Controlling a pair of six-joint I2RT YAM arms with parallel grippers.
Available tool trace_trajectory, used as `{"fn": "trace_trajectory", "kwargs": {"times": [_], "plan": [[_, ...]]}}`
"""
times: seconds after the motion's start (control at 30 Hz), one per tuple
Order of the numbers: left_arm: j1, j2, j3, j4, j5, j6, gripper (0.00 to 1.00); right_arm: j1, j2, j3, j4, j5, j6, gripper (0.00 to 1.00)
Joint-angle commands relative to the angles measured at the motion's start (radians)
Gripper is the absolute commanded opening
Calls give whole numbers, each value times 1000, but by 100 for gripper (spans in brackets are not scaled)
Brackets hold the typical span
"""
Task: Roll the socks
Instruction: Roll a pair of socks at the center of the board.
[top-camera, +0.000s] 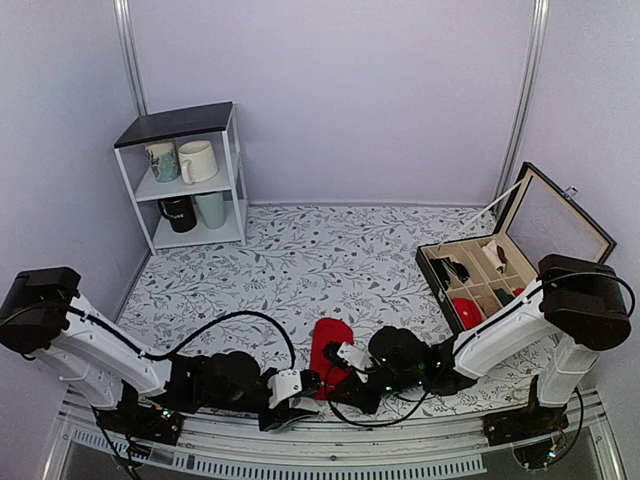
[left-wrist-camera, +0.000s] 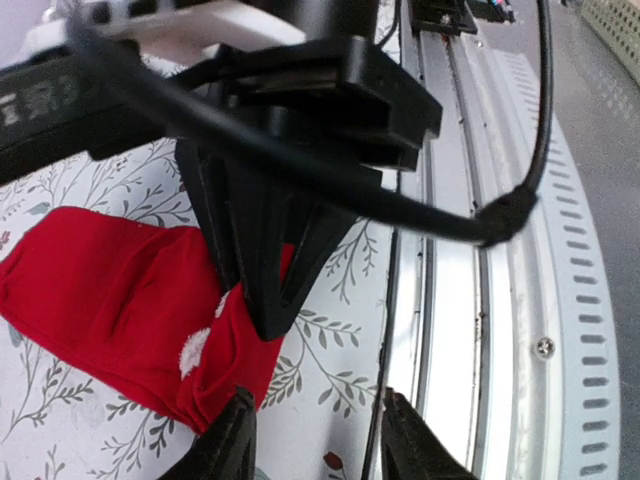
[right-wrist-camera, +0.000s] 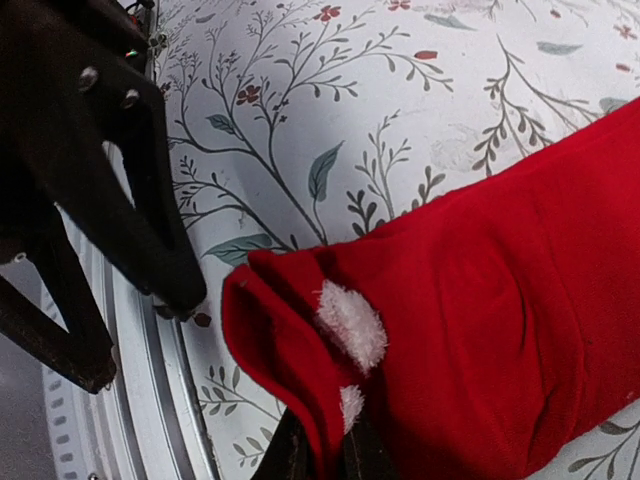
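Right end effector (right-wrist-camera: 322, 452) pinches the near end of the socks (top-camera: 330, 345), lying near-to-far; left end effector (left-wrist-camera: 318, 432) parted.

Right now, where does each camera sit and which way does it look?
Top: above and behind, looking down the table; left arm, right arm show.
Left wrist: on the left arm, facing the near rail; left pincer open below.
Right wrist: on the right arm, facing the table; right pincer pinching the socks.
All three share the socks.
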Motion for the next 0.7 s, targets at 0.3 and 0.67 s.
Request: {"fn": "trace_trajectory", "kwargs": {"times": [0.3,0.67], "plan": [[-62,92,3,167,-295,201,52,-49,107,6,-305,-312,155,10],[-71,138,1,204,-260,233,53,-75,140,13,-304,-355,159,10]]}}
